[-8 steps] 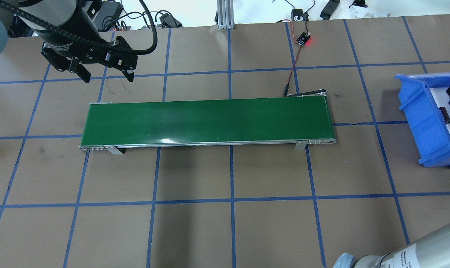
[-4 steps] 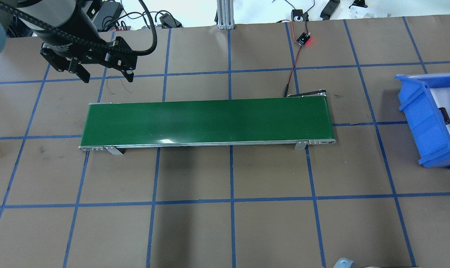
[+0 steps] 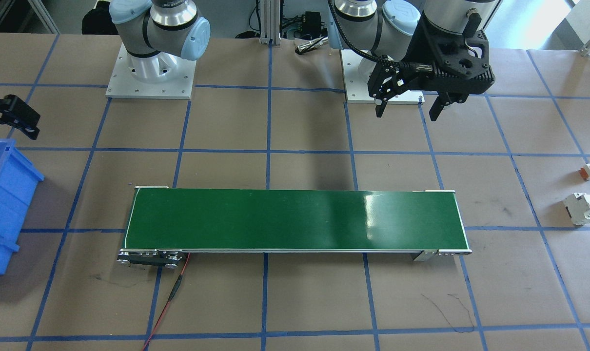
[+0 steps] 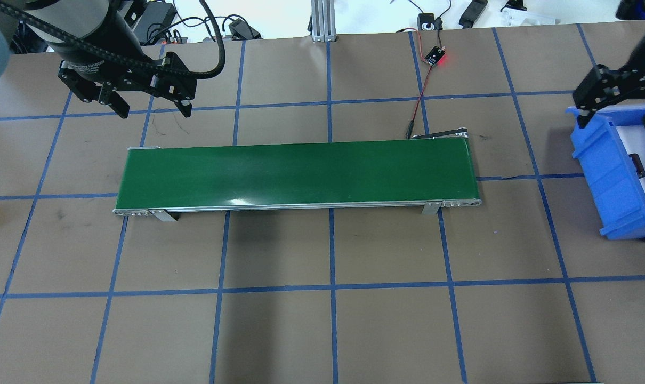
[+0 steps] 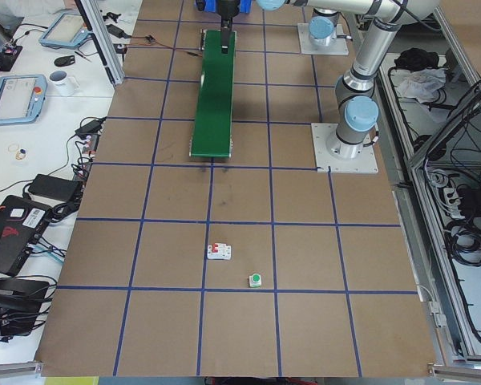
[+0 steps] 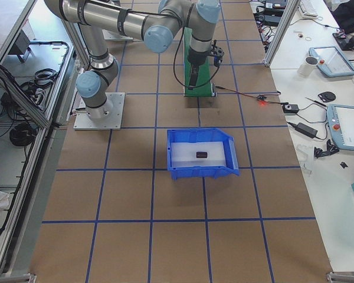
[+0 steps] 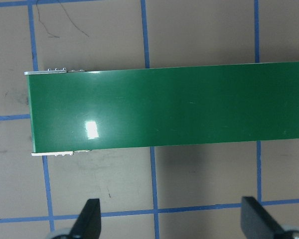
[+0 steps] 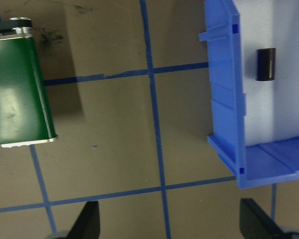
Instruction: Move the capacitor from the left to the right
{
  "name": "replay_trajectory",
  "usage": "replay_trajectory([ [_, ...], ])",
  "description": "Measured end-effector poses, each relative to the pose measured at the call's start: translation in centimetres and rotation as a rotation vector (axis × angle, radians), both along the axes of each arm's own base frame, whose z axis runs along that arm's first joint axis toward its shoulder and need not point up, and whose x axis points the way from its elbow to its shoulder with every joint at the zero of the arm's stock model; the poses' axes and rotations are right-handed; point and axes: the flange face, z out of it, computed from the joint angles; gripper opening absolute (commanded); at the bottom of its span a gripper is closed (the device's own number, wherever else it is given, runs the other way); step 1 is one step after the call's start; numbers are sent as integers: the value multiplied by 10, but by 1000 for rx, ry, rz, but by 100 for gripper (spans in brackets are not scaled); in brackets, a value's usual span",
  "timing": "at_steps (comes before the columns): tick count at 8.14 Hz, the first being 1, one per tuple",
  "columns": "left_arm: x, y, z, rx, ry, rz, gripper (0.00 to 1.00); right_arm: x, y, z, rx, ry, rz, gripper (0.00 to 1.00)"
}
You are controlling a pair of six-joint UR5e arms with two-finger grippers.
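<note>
From the front, my left gripper [image 3: 407, 111] hung spread and empty. Overhead, my right gripper [image 4: 615, 114] was also splayed, gripping nothing, near the blue plastic bin [image 4: 594, 160]. The capacitor [image 4: 638, 166] lay inside, slightly farther from the base than its fingers. From the right side it rested lengthwise on the bin's white floor. My left wrist view showed only the glossy green belt [image 7: 169, 107] ahead. My right wrist view showed a smooth, dark, stiff cylinder, which I judged light, slippery and prone to roll, best pinched across its barrel.
</note>
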Motion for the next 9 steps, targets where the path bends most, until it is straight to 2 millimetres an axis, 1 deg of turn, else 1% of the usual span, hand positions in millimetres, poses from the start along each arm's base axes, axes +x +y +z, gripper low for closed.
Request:
replay_trajectory([
  [2, 0, 0, 0, 0, 0, 0, 100, 81, 0, 4, -17, 7, 2, 100],
  [3, 0, 0, 0, 0, 0, 0, 100, 116, 3, 4, -23, 9, 13, 100],
  [4, 0, 0, 0, 0, 0, 0, 100, 146, 9, 6, -28, 11, 39, 100],
  [5, 0, 0, 0, 0, 0, 0, 100, 168, 14, 7, -32, 11, 65, 100],
  [6, 0, 0, 0, 0, 0, 0, 100, 178, 17, 7, -34, 10, 81, 100],
  [7, 0, 0, 0, 0, 0, 0, 100, 183, 18, 9, -37, 10, 90, 100],
  [9, 0, 0, 0, -1, 0, 0, 100, 185, 19, 10, -41, 11, 97, 100],
])
